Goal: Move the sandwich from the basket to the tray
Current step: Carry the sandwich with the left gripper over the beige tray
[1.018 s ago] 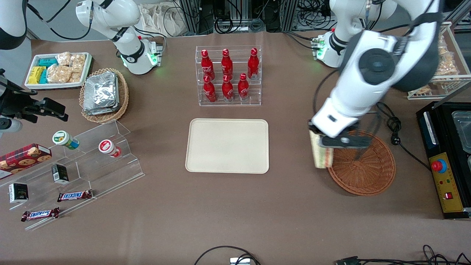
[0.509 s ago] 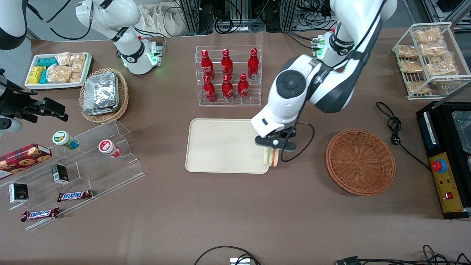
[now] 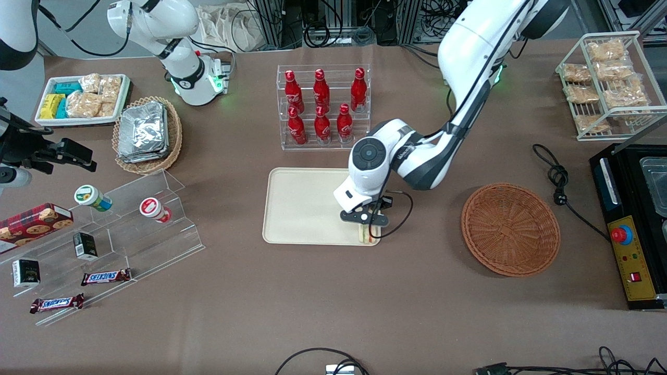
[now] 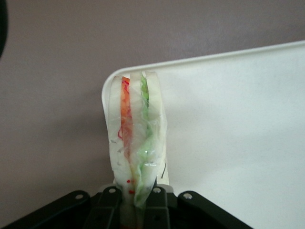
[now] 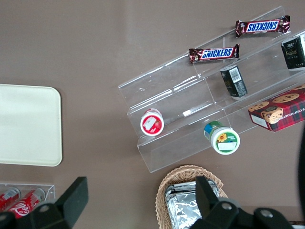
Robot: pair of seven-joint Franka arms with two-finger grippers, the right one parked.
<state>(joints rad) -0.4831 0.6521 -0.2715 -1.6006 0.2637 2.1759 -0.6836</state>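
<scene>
The gripper (image 3: 368, 229) hangs over the tray (image 3: 307, 205), at the tray's corner nearest the front camera and toward the working arm's end of the table. Its jaws are closed on the sandwich (image 4: 136, 148), which stands on edge between them with its orange-red and green layers facing the wrist camera. In the front view the sandwich (image 3: 367, 237) peeks out below the gripper, right at the tray's near edge; whether it touches the tray I cannot tell. In the wrist view the gripper (image 4: 138, 202) shows with the tray (image 4: 238, 133) rim curving round just past the sandwich. The basket (image 3: 510, 229) sits on the table well apart from the tray, toward the working arm's end
</scene>
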